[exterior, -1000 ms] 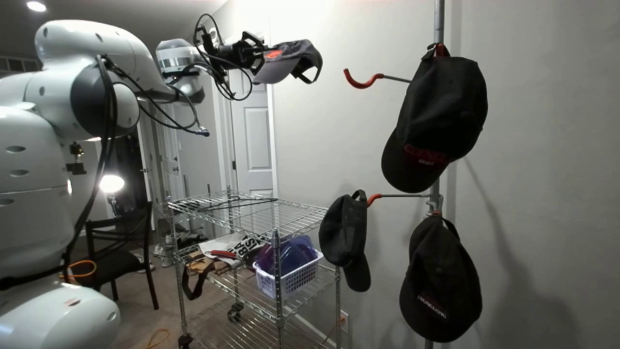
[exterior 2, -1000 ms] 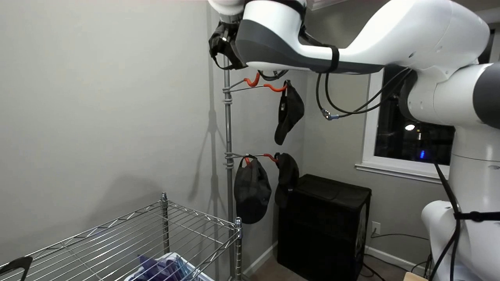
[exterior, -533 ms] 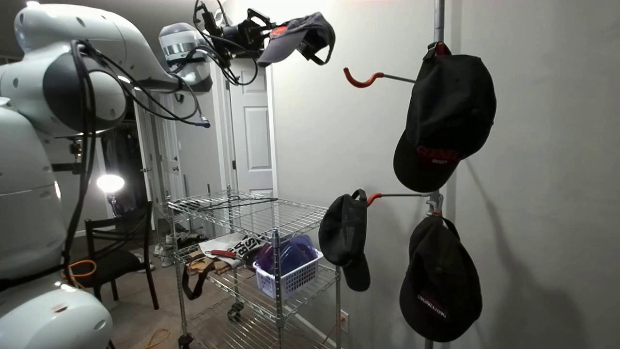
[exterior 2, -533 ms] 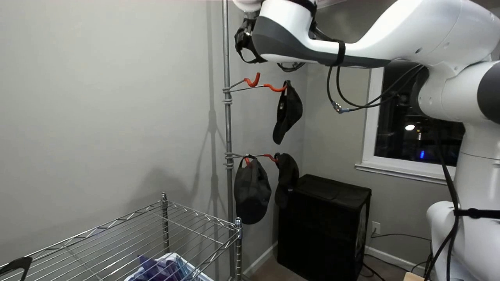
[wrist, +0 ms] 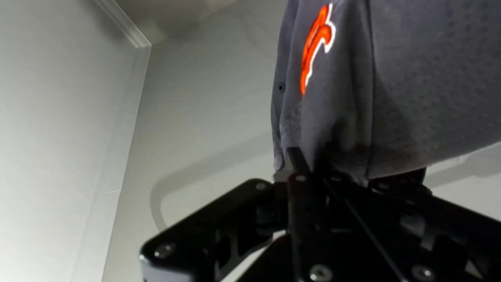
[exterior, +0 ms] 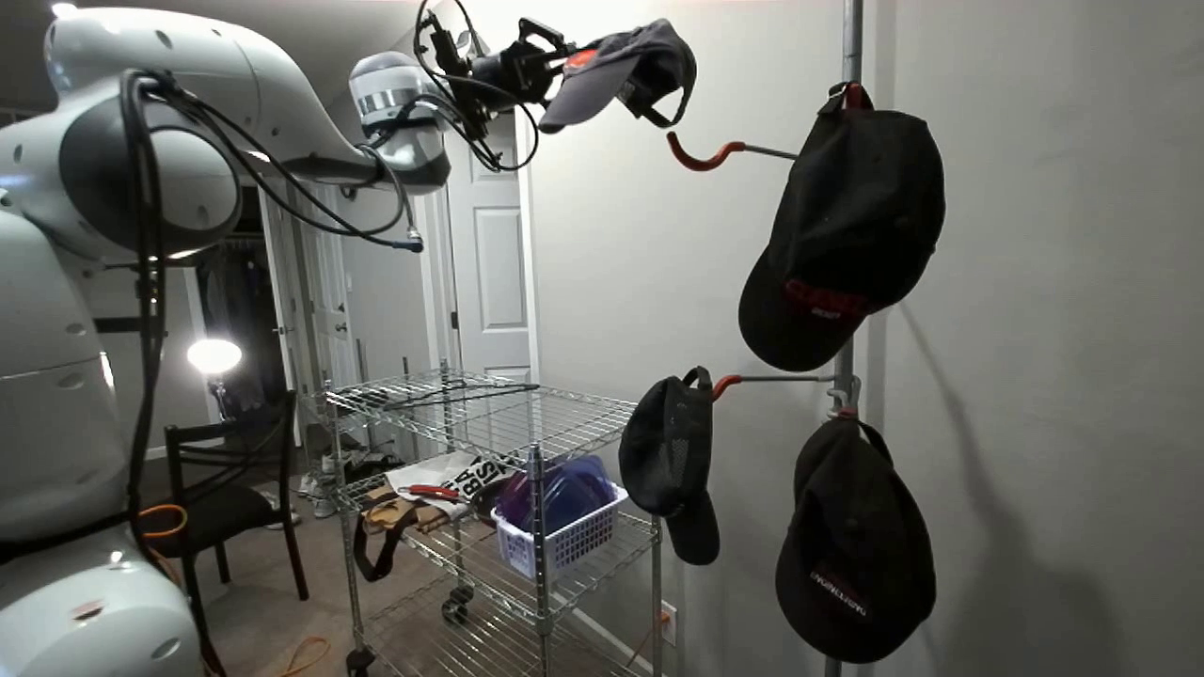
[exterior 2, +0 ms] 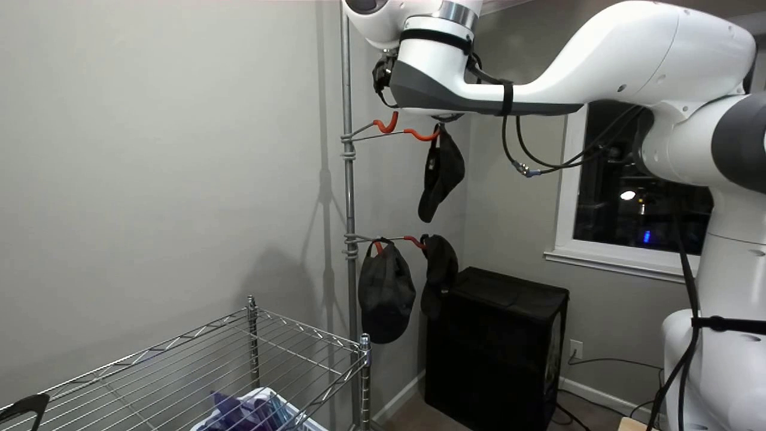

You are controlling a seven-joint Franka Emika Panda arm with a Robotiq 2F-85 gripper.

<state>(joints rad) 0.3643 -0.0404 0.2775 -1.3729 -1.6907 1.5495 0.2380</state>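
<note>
The gripper (wrist: 312, 162) clamps the gray baseball cap (exterior: 649, 47) near its orange emblem (wrist: 313, 51). Compared with half a second ago, an exterior view shows both closer to the upper orange-tipped hook (exterior: 701, 166). The cap reaches out ahead of the gripper, bill (exterior: 585, 94) tilted down, its back strap (exterior: 685, 102) just above the hook's tip in that view; actual depth between them is unclear. A black baseball cap (exterior: 847, 235) hangs past the hook, in front of the metal pole (exterior: 852, 42); open air separates the gray cap from the wire shelf cart (exterior: 537, 489) well below.
</note>
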